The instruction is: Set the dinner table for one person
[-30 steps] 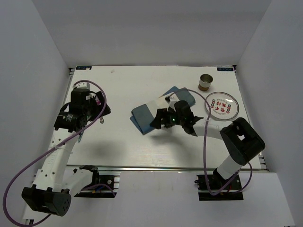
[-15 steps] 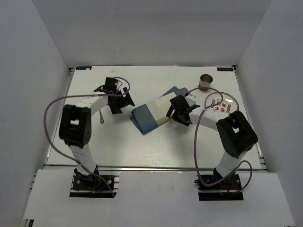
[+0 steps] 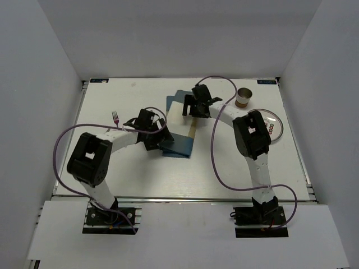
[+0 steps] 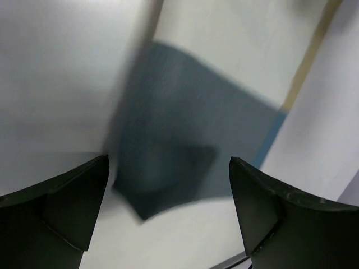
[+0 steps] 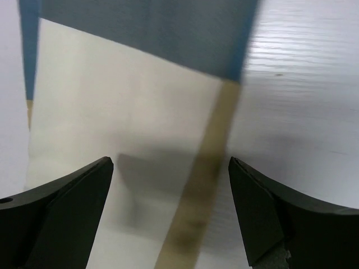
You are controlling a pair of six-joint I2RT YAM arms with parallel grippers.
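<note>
The table (image 3: 140, 168) spreads out from the arm bases to the far wall, white and faintly grained, and carries everything else. On its middle lies the mat (image 3: 180, 144), blue with a cream panel and a tan stripe, partly folded and lying askew. The left end effector (image 3: 159, 136) hangs over the mat's near-left blue corner and the right end effector (image 3: 194, 106) over its right edge. Both are released, fingers wide, with nothing between them; the wrist views show only cloth and bare table in each gap (image 4: 168, 168) (image 5: 171, 162). The mat looks the likeliest trouble to me. If either one closes from here it may pinch a single layer or miss the edge, and if the two pull unevenly the cloth could bunch or end up crooked. A low sweep could also drag the mat along. The fork (image 3: 115, 117) lies just beside the left forearm and could be nudged off its spot. The cup (image 3: 244, 97) stands near the right arm's cable (image 3: 221, 84), which might catch and tip it. The plate (image 3: 276, 124) is half hidden by the right arm, so a dropping elbow might knock it. As for writing, the plate carries red marks too small to read, and I can make out no brand or label anywhere.
</note>
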